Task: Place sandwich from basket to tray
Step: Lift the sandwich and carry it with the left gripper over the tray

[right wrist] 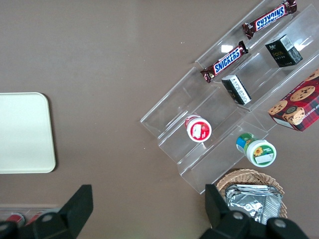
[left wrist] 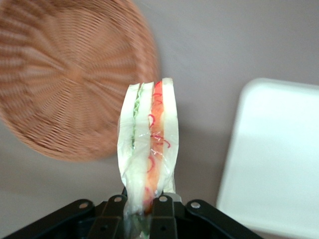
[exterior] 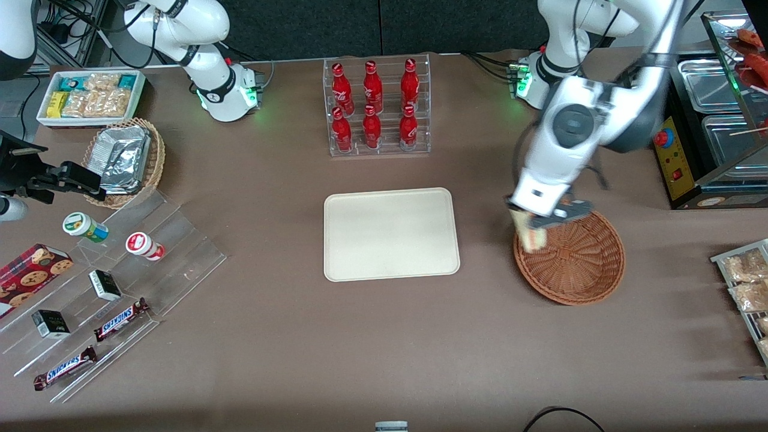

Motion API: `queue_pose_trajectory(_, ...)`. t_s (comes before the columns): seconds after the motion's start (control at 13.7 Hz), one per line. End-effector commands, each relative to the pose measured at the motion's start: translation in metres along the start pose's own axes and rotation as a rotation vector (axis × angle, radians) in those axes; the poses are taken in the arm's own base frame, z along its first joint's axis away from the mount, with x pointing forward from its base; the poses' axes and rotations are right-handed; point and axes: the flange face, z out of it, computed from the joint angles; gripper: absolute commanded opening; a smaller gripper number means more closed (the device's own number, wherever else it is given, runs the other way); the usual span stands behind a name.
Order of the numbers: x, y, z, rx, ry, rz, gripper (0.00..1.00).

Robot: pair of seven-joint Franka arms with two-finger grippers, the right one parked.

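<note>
Gripping the sandwich [left wrist: 148,149] by its narrow end, gripper [left wrist: 142,211] was clenched on it, wedge hanging above the basket [exterior: 576,264] rim on the tray side | sandwich: clear-wrapped, pale bread, green and red-orange layers | basket: round brown wicker, holding nothing | tray [exterior: 390,234]: flat cream rectangle, rounded corners, bare.

Beside the one tray [exterior: 391,234]: six red bottles [exterior: 372,105], two wicker baskets [exterior: 570,258], one sandwich [exterior: 530,236]. Toward the parked arm's end: two Snickers bars [exterior: 120,319], two cups [exterior: 84,227], perhaps two small dark boxes [exterior: 105,285].
</note>
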Motion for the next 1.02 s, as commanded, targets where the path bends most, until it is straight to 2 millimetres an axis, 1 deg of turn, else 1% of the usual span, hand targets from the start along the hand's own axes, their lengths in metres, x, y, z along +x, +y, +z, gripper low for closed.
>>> queue_pose_trajectory(0.0,-0.029,0.065,0.008,-0.017,-0.015,0.066,0.0)
queue_pose_trajectory(0.15,-0.05,0.117,0.02,-0.015,-0.013,0.11,0.0)
queue_pose_trajectory(0.22,-0.057,0.139,0.028,-0.024,-0.008,0.126,0.0)
queue_pose_trajectory(0.29,-0.067,0.16,0.037,-0.052,-0.007,0.114,0.0)
queue_pose_trajectory(0.44,-0.093,0.196,0.06,-0.114,0.041,0.1,0.0)
queue_pose_trajectory(0.51,-0.103,0.208,0.071,-0.122,0.054,0.094,0.0)
queue_pose_trajectory(0.59,-0.12,0.22,0.083,-0.123,0.059,0.109,0.0)
queue_pose_trajectory(0.66,-0.124,0.224,0.089,-0.131,0.066,0.112,0.0)
queue_pose_trajectory(0.8,-0.129,0.228,0.092,-0.147,0.076,0.102,0.0)
queue_pose_trajectory(0.95,-0.137,0.237,0.103,-0.162,0.088,0.11,0.0)
